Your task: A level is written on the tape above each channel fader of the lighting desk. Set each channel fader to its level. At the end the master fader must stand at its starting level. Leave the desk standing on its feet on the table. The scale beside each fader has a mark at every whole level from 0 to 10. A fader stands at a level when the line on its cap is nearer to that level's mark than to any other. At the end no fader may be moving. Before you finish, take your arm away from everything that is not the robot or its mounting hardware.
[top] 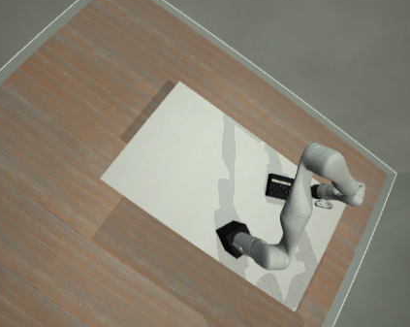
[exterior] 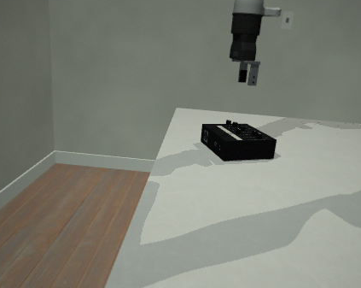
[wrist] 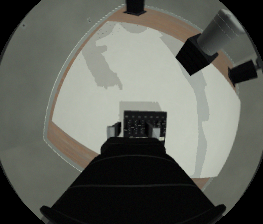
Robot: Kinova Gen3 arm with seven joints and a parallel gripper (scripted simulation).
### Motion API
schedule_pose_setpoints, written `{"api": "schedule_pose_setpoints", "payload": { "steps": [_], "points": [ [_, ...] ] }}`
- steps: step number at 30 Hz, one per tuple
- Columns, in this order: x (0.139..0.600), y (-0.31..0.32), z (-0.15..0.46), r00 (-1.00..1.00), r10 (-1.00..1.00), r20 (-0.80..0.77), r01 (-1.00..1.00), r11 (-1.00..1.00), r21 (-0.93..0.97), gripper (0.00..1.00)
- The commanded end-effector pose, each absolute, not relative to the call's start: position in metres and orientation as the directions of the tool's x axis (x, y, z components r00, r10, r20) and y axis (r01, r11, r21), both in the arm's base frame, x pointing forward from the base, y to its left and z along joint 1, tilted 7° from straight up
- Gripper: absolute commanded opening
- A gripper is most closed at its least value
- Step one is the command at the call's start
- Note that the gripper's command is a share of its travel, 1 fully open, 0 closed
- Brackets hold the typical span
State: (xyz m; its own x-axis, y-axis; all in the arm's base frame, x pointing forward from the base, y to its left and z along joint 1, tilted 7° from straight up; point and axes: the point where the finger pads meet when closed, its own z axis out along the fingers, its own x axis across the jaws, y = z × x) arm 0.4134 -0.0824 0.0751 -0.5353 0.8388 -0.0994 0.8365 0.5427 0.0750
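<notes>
The lighting desk (exterior: pixel 238 141) is a small black box standing flat on the white table, with a pale tape strip along its top and small fader caps behind it. It also shows in the overhead view (top: pixel 279 186), partly under the arm, and in the wrist view (wrist: pixel 144 123), where the levels on the tape are too small to read. My gripper (exterior: pixel 248 73) hangs high above the desk, pointing down, open and empty. In the wrist view the fingertips frame the desk from far above.
The arm's black base (top: pixel 232 237) sits on the table near its front edge. The desk lies toward the back of the table, away from the wall. The wooden floor (exterior: pixel 52 220) surrounds the table. Dark camera housings (wrist: pixel 200 50) show in the wrist view.
</notes>
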Motion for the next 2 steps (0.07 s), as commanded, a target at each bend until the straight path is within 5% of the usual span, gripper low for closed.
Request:
{"api": "schedule_pose_setpoints", "payload": {
  "steps": [1,2],
  "points": [
    [0.4140,-0.0808,0.0778,-0.532,0.841,-0.096,0.838,0.539,0.077,1.00],
    [0.4140,-0.0808,0.0778,-0.532,0.841,-0.096,0.838,0.539,0.077,1.00]
  ]
}}
